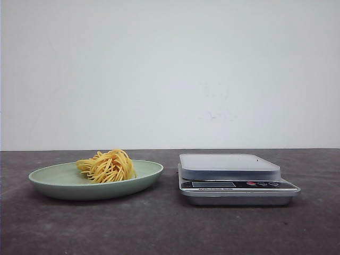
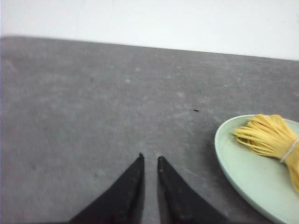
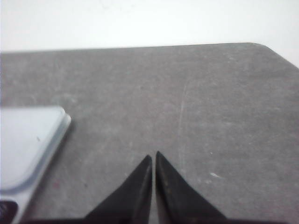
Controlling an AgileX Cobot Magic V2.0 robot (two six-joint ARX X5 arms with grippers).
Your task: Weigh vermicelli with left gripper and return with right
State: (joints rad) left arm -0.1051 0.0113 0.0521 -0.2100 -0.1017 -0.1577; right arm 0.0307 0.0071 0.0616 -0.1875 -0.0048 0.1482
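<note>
The vermicelli (image 1: 108, 166), a small nest of yellow-orange strands, lies in the middle of a pale green plate (image 1: 53, 183) on the left of the table. It also shows in the left wrist view (image 2: 271, 137), tied with a pale band, on the plate (image 2: 238, 163). My left gripper (image 2: 150, 157) hovers over bare table beside the plate, its jaws a narrow gap apart and empty. My right gripper (image 3: 153, 155) is shut and empty over bare table beside the scale (image 3: 28, 140). Neither gripper shows in the front view.
A silver digital kitchen scale (image 1: 234, 178) with a flat square platform stands right of the plate, nothing on it. The dark grey table (image 1: 170, 228) ends at a white wall behind. The table's far right corner (image 3: 261, 46) shows in the right wrist view.
</note>
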